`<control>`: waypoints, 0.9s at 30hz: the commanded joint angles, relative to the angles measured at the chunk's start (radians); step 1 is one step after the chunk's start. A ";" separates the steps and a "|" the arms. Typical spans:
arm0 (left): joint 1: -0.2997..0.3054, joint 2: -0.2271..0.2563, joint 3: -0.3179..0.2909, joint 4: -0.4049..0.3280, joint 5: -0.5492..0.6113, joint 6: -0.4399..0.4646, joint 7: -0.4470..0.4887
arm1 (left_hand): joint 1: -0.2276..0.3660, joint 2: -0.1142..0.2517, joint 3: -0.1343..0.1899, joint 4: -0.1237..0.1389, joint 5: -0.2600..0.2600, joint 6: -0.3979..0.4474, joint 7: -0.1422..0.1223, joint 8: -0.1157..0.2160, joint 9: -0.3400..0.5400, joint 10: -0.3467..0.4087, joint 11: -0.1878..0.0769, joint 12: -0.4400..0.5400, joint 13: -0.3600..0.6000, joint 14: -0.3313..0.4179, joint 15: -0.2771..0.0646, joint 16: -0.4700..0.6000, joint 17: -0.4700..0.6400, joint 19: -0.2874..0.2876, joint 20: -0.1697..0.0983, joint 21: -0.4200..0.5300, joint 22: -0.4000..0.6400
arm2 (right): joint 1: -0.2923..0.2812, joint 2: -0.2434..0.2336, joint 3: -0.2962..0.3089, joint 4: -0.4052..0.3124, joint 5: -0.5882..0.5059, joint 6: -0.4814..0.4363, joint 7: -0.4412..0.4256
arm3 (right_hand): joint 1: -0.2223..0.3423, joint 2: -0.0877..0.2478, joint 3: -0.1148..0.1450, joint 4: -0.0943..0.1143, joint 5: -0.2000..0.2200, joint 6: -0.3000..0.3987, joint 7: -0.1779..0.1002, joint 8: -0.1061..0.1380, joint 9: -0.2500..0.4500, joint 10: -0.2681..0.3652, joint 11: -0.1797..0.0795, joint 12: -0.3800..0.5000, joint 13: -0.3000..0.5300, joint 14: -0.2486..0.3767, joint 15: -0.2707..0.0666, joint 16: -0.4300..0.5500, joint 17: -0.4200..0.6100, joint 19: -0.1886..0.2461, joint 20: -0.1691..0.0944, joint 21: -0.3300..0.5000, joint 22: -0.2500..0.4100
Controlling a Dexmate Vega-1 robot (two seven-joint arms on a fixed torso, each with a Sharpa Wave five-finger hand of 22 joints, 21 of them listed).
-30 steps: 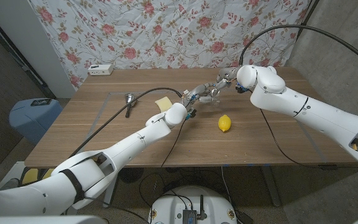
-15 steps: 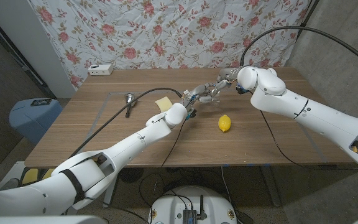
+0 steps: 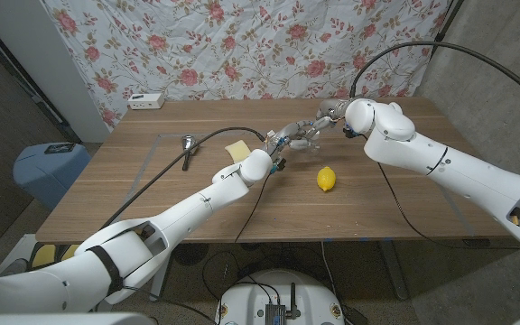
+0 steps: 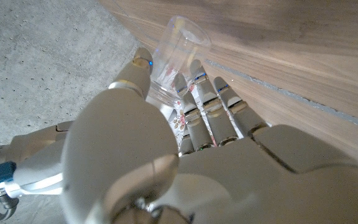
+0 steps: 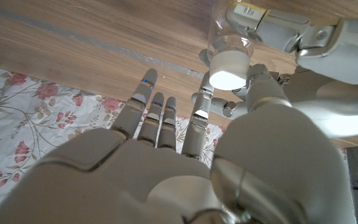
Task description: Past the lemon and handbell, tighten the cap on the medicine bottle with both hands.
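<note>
Both hands are on the bottle (image 3: 303, 137), held over the far middle of the desk (image 3: 152, 181), past the lemon (image 3: 327, 179). The left hand (image 3: 283, 142) wraps the clear body; the right hand (image 3: 325, 118) has thumb and finger at the white cap (image 5: 229, 70), other fingers spread. Tightening looks underway, not finished. How far the cap is seated is hidden, and its contents are unreadable.
</note>
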 commanded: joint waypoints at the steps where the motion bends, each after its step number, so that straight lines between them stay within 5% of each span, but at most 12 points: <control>1: 0.001 0.003 -0.001 -0.002 -0.001 -0.005 -0.003 | 0.005 0.010 0.075 0.067 0.007 0.005 -0.007 0.003 0.003 0.041 -0.045 0.006 0.005 0.028 -0.058 0.006 0.003 -0.001 -0.010 0.000 0.001 | -0.010 0.006 -0.005 -0.006 -0.009 -0.021 -0.032 | -0.013 0.003 -0.007 0.004 0.000 0.040 -0.005 0.012 0.001 0.024 -0.006 0.008 0.001 0.023 -0.006 0.011 0.002 0.021 -0.004 0.006 0.002; 27: 0.003 0.002 -0.006 0.004 -0.004 -0.002 0.005 | 0.007 0.010 0.076 0.065 0.007 0.011 -0.014 0.004 0.003 0.040 -0.048 0.006 0.005 0.027 -0.057 0.006 0.003 -0.003 -0.007 -0.001 0.001 | -0.024 0.040 -0.020 0.021 -0.025 -0.055 -0.111 | -0.058 0.007 -0.034 -0.001 0.001 0.247 -0.009 0.046 -0.014 0.151 -0.026 0.021 -0.004 0.100 -0.040 0.019 -0.002 0.085 -0.024 0.011 0.003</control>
